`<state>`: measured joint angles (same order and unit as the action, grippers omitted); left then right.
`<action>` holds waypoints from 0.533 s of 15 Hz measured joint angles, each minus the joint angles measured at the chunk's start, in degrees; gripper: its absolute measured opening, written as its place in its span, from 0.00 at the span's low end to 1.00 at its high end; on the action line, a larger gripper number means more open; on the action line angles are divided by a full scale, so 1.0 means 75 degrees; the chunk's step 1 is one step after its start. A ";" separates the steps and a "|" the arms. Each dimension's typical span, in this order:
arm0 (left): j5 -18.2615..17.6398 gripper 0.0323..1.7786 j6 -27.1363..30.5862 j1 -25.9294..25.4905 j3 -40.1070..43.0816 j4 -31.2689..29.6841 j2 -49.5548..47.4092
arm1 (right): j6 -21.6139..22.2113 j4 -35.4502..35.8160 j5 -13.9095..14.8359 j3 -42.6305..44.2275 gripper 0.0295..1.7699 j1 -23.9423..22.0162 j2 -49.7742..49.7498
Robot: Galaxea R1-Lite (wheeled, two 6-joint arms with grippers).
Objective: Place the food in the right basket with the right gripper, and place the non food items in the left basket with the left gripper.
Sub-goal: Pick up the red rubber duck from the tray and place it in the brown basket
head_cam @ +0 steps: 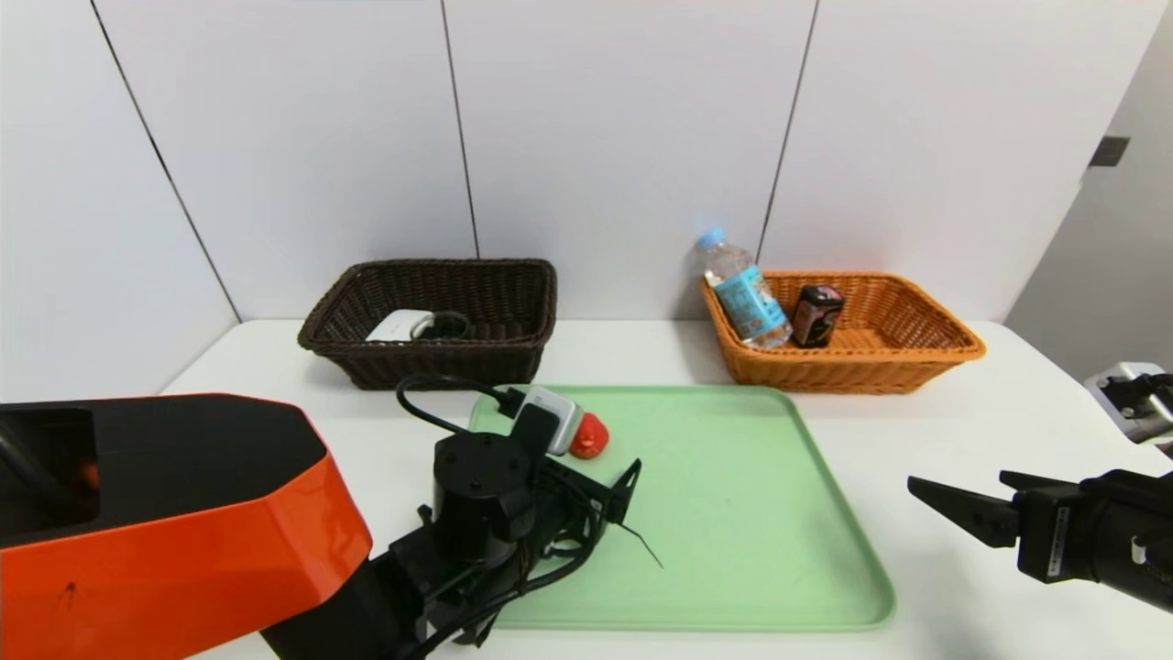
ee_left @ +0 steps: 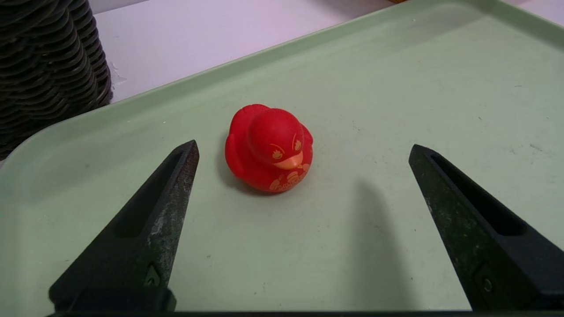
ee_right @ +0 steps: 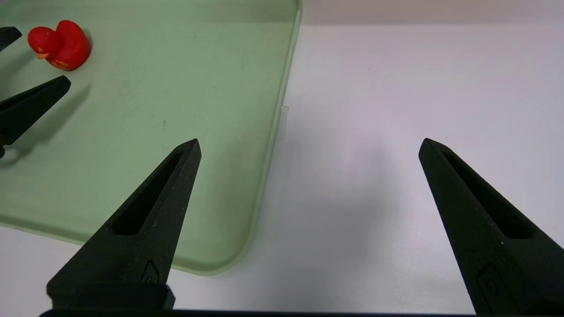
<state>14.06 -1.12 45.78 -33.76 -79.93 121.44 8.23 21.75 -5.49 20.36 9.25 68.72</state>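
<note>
Head view is showing the left gripper (ee_left: 304, 149) hanging low over the near-left part of the green tray (head_cam: 733, 568), its fingers spread wide and gripping nothing. On the left wrist view the red rubber duck (ee_left: 269, 152) is sitting upright on the tray just beyond the fingertips, roughly between them but nearer one finger, touching neither. At the near right, the right gripper (ee_right: 308, 143) is hovering over the white table (head_cam: 962, 412) beside the tray's right edge, its fingers also spread wide and empty. Farther back on the left, the dark brown basket (head_cam: 431, 367) is standing just beyond the tray's far-left corner, holding the white case (head_cam: 399, 325) and, beside it, the black-rimmed glass bowl (head_cam: 449, 324). Far right, the orange basket (head_cam: 880, 371) is holding the water bottle (head_cam: 744, 291), which is leaning against its left wall with the cap above the rim, and the small black box (head_cam: 816, 314) just right of it.
</note>
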 joint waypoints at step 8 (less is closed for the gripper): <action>-0.0070 0.95 -0.0085 -0.0140 -0.0644 0.0530 0.0309 | -0.0010 -0.0008 0.0002 -0.0114 0.97 0.0003 -0.0119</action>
<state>13.53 -1.76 44.73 -38.58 -75.96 123.76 8.16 21.69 -5.47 19.50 9.28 67.83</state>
